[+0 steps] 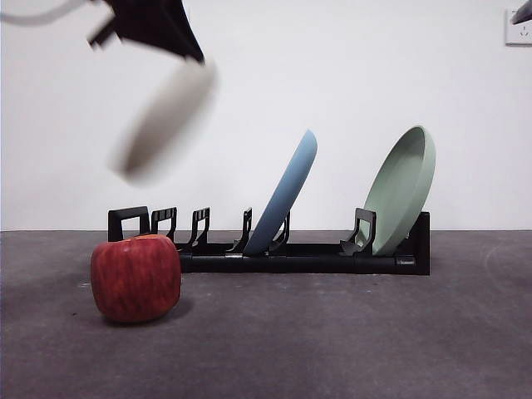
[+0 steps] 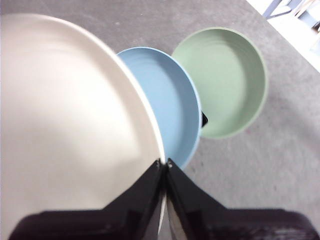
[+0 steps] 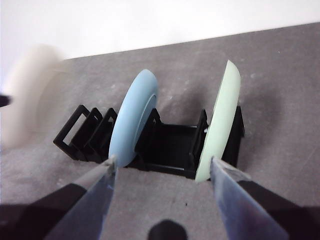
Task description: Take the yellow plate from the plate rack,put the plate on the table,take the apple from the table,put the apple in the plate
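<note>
1. Nearest of all sits the apple [image 1: 135,278], red and blocky, resting on the table [image 1: 332,349] just in front of the plate rack's left end and hiding part of its first prong.
2. Behind it, the plate rack [image 1: 291,253] runs long and black across the table; its left slots stand empty of plates.
3. Leaning in the middle of the rack is the light blue plate [image 1: 287,195], its lower edge hidden among the prongs.
4. Toward the rack's right end leans the pale green plate [image 1: 403,187], tilted the same way.
5. Up in the air, above the rack's left end and clear of it, hangs the yellow plate [image 1: 162,125], smeared by blur so its rim is hard to make out.
6. The left gripper [image 2: 164,165] has its jaws pinched narrow on that plate's edge; from the front only its dark underside shows, cut off by the top edge.
7. The right gripper [image 3: 162,167] hangs back on the near side of the rack with its jaws spread wide, holding nothing.
</note>
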Robot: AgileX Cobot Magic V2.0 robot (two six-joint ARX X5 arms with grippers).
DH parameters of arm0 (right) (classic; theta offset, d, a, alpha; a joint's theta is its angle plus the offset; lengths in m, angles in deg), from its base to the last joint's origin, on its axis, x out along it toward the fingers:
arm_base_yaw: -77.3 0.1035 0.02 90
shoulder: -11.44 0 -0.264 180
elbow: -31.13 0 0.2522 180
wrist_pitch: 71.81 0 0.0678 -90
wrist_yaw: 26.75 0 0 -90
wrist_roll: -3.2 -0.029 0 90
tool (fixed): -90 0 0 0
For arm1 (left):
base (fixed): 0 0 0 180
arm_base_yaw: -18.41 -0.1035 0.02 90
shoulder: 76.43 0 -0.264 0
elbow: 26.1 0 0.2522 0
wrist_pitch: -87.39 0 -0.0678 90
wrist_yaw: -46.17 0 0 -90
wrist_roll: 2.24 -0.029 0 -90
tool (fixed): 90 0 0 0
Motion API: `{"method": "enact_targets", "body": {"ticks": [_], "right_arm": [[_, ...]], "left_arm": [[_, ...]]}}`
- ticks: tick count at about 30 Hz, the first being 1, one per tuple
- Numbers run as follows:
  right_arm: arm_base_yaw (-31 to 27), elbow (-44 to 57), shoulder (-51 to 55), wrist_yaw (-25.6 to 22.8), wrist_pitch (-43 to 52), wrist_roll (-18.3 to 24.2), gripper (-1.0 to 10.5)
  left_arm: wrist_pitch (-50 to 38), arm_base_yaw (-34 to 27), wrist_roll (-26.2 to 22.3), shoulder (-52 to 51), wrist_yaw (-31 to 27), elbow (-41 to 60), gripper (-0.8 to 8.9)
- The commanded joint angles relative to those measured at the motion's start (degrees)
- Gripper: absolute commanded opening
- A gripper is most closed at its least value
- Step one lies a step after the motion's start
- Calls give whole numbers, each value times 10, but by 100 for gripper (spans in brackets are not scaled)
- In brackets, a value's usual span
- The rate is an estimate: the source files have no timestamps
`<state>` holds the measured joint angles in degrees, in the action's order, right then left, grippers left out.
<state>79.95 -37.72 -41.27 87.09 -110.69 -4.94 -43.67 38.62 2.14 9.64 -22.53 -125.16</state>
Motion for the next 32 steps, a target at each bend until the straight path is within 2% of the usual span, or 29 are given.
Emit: {"method": "enact_targets", "body": {"ticks": [1, 6, 12, 15, 20, 23, 27, 32], "right_arm": [[1, -5, -1, -2, 7, 0, 315], [1, -8, -1, -2, 7, 0, 315], [1, -23, -1, -3, 7, 0, 315], [1, -38, -1, -2, 7, 0, 315], [1, -66, -1, -2, 6, 0, 315], [1, -83, -1, -2, 6, 0, 315], [1, -99, -1, -2, 6, -6, 315], [1, -111, -1, -2, 1, -12, 315]], "left_arm": [[46, 16, -43, -45, 2, -3, -9], [123, 69, -63, -120, 1, -3, -8], [186, 188, -70, -149, -9, -2, -8], [191, 265, -70, -135, -70, -2, -8], [187, 390, -59, -79, -185, -2, -9], [177, 436, -59, -35, -221, -2, -9], [147, 473, -59, 35, -232, -2, -8], [114, 492, -62, 140, -278, -2, -9]]}}
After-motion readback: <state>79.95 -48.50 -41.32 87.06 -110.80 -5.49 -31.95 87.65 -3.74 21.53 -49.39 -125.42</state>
